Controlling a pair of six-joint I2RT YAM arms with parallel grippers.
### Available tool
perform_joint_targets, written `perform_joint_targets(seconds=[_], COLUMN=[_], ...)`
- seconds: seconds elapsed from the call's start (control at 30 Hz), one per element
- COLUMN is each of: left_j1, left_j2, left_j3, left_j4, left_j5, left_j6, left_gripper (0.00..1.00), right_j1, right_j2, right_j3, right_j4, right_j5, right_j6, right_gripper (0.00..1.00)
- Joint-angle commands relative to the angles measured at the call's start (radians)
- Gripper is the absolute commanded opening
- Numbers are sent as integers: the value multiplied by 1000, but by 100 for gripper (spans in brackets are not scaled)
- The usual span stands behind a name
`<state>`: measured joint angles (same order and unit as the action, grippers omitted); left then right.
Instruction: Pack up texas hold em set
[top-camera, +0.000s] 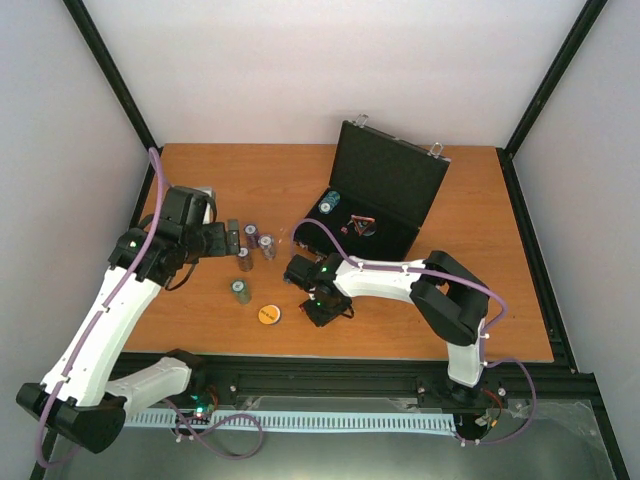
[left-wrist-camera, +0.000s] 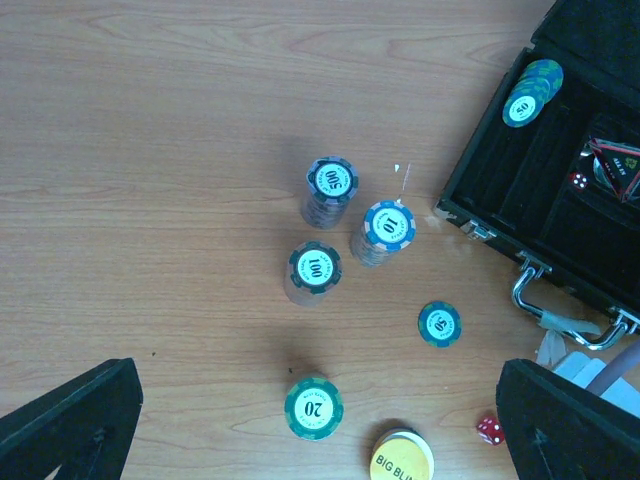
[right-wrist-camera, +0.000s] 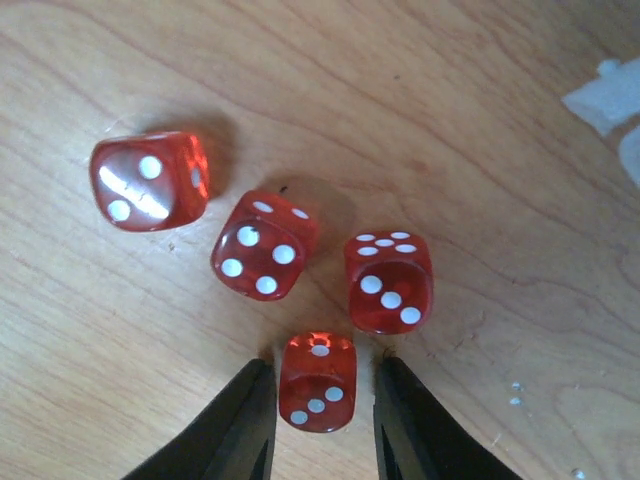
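- The black case (top-camera: 385, 190) stands open at the back of the table (top-camera: 480, 300) with its lid propped up. I'd say packing is at an early stage, as most of the set is outside it.
- Inside the case's tray there is one blue-green chip stack (left-wrist-camera: 530, 92) at the left end. The red-black triangle (left-wrist-camera: 615, 170) lies nearer the middle. Beside it is a tiny red die (left-wrist-camera: 578, 180), or perhaps two, too small to count.
- The left gripper (top-camera: 228, 241) hangs well to the left of the case. Its jaws are spread wide, with nothing between them.
- The right gripper (right-wrist-camera: 322, 365) is low over the table, just in front of the case. Its jaws stand narrowly apart, one on each side of a single die. A sliver of wood shows on each side, so I judge the die is not yet pinched.
- Four chip stacks are left to pack, all on the table left of the case's handle: the 500 stack (left-wrist-camera: 331, 190), the 10 stack (left-wrist-camera: 385, 232), the 100 stack (left-wrist-camera: 316, 270) and the 20 stack (left-wrist-camera: 313, 407).
- The yellow disc (top-camera: 268, 314) lies farther out in front of the case, beside the 20 stack.
- One loose chip (left-wrist-camera: 439, 324) lies flat between the stacks and the case's handle.
- Four red dice sit in a cluster in front of the case. One is the bracketed die (right-wrist-camera: 318, 382); three more (right-wrist-camera: 262, 245) lie just beyond it.
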<state>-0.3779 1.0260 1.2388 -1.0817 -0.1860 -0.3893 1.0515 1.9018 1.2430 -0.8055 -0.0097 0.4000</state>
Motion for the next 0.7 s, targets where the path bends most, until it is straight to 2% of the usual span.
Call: perform_joint_targets(seconds=[0.0,0.13,0.4,0.53,0.67], left_j1=[2,2,2,2,2], left_j2=[6,8,12,13,17], left_j3=[-1,-5,6,8,5], left_j4=[7,17,26,27,32], left_j5=[7,11,11,10,12], left_j6=[-8,-8,-1,3,3], left_gripper=[100,100,100,100,100], right_j1=[4,4,-24,-105,-276], right_j2=[5,-30,-153,-203,-194], right_j3=[20,20,79,117,131], right_j4=[2,-17,-144,-171,-122], right_j5=[21,30,103,135,94], right_j6=[-11,-25,-79,-142,-247], right_gripper=[27,17,15,15,13])
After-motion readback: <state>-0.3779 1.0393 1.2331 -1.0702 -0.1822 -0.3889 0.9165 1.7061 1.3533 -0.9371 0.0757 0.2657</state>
